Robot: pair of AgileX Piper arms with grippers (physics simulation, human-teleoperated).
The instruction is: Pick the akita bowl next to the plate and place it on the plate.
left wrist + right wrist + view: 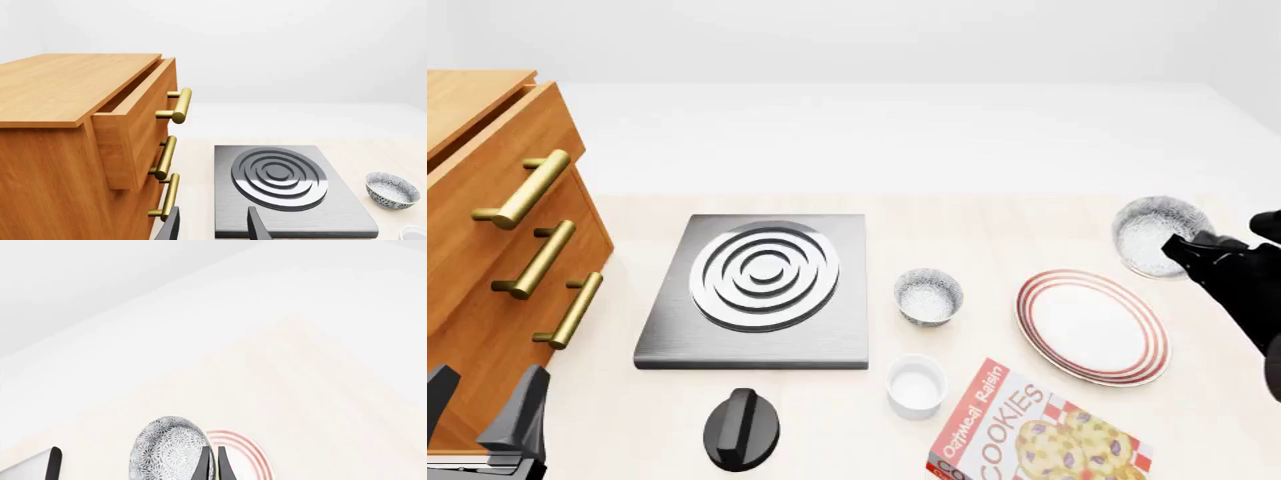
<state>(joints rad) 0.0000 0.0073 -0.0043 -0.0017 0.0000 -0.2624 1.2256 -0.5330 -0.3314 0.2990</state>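
The akita bowl (1150, 232), speckled grey and white, hangs at the far right, just beyond the plate's far edge. My right gripper (1190, 250) is shut on its rim. In the right wrist view the akita bowl (167, 452) stands tilted on edge, the right gripper (213, 467) pinches its rim, and the plate (248, 456) shows behind. The red-ringed white plate (1092, 326) lies flat on the table with nothing on it. My left gripper (481, 405) is open at the near left beside the drawers, and the left gripper (213, 230) holds nothing in its own view.
A look-alike speckled bowl (929, 296) sits between the grey stove plate (761, 290) and the plate. Nearer me are a white cup (916, 384), a black knob (742, 428) and a cookie box (1028, 435). A wooden drawer cabinet (494, 250) stands at left, top drawer slightly out.
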